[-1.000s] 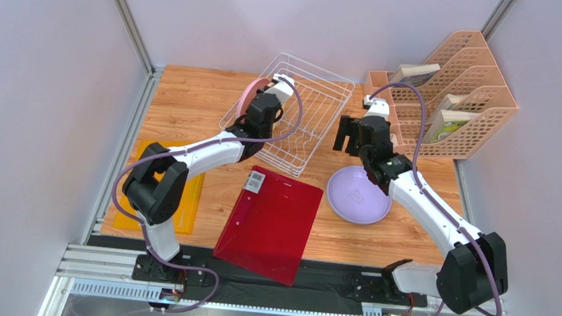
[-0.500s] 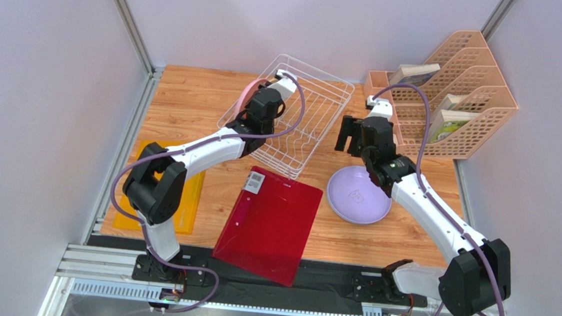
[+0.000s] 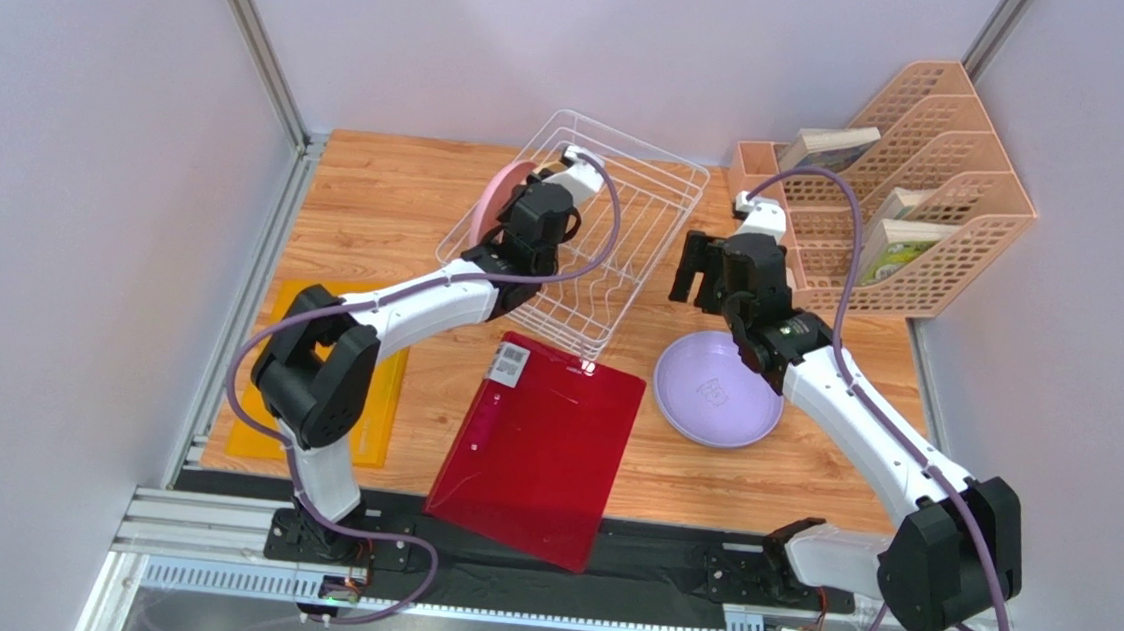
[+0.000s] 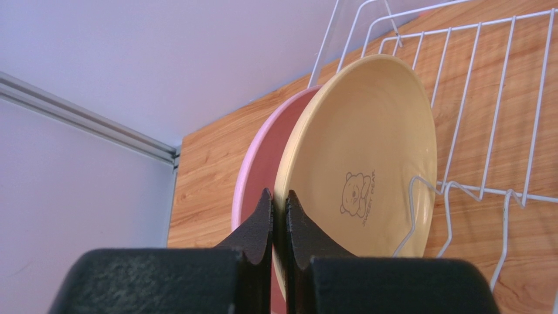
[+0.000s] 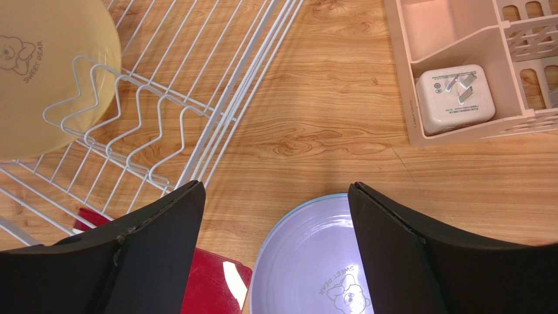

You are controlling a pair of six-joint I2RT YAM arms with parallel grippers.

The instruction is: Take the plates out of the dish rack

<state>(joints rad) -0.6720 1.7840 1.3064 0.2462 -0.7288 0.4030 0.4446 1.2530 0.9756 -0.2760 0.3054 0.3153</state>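
**A:** Where is the left claw [image 4: 276,196] at this moment?

**B:** It is inside the dish rack [image 3: 651,217], at the left end of it. Its two fingers are almost together. The rim of the tan-yellow plate [image 4: 367,150] goes down between them, so the claw is clamped on that rim.

**A:** And how does this plate stand?

**B:** On its edge, leaning a little, among the wire prongs. It carries a small bear drawing with the words "Sweet Bear". The pink plate [image 4: 259,163] stands just behind it, also on its edge. I cannot tell if the two plates touch.

**A:** What about the right claw [image 5: 274,186]?

**B:** Its fingers are wide apart and hold nothing. It hangs above the tabletop [image 3: 382,196], between the right side of the rack and the peach organizer [image 3: 909,193].

**A:** Is some plate already out of the rack?

**B:** Yes, the lilac plate [image 3: 718,391]. It lies flat on the tabletop, face up, under the right arm and near the rack's near right corner. A red board [image 3: 543,442] lies just to its left, and the far edge of the board reaches the rack.

**A:** Is anything in the organizer?

**B:** A white plug adapter [image 5: 455,98] lies in its low front compartment.
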